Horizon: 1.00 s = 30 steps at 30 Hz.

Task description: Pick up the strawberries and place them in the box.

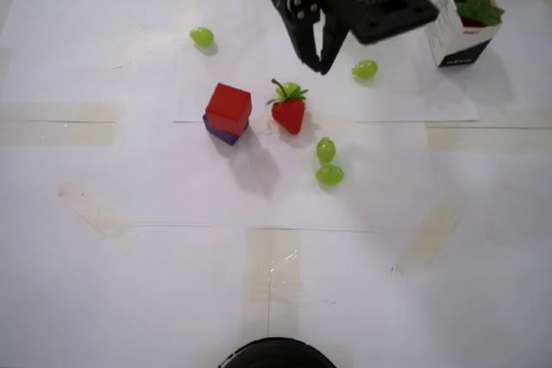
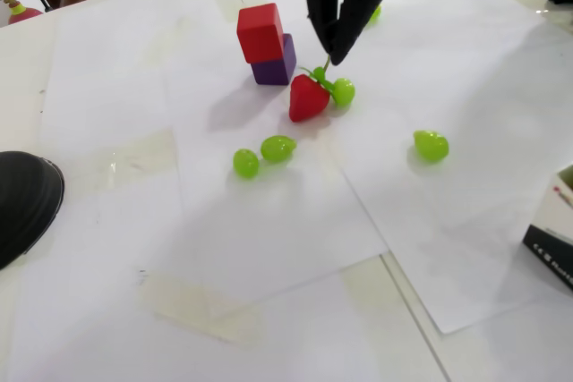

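One red strawberry with a green leafy top lies on the white paper mid-table, touching a green grape. The white box stands at the upper right of the overhead view. Green leaves and a bit of red show in its mouth. My black gripper hangs just above and beyond the strawberry's stem. Its fingers meet at the tips and hold nothing.
A red cube sits on a purple block left of the strawberry. Loose green grapes lie around: one far left, one near the gripper, two below the strawberry. A black round object is at the near edge.
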Each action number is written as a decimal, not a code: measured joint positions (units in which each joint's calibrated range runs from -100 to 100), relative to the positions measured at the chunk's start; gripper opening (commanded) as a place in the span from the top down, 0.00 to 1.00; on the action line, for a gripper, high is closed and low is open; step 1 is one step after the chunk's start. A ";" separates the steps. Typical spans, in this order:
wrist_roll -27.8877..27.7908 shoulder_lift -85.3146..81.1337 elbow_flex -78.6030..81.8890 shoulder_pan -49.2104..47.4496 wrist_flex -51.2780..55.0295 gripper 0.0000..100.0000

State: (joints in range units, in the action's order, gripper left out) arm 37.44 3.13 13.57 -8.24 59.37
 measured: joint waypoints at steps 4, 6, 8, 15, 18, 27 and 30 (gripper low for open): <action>-0.63 0.27 0.54 -0.22 -2.13 0.92; -0.59 0.27 0.81 0.45 -2.61 0.86; -0.54 0.64 1.00 0.75 -2.77 0.80; -0.63 3.63 1.45 0.30 -3.08 0.73; -0.54 4.54 1.99 0.37 -4.03 0.72; -0.15 6.09 6.52 0.37 -8.46 0.72; 0.20 6.09 9.14 0.37 -10.99 0.72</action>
State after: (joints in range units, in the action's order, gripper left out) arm 37.63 9.22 22.71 -7.87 48.38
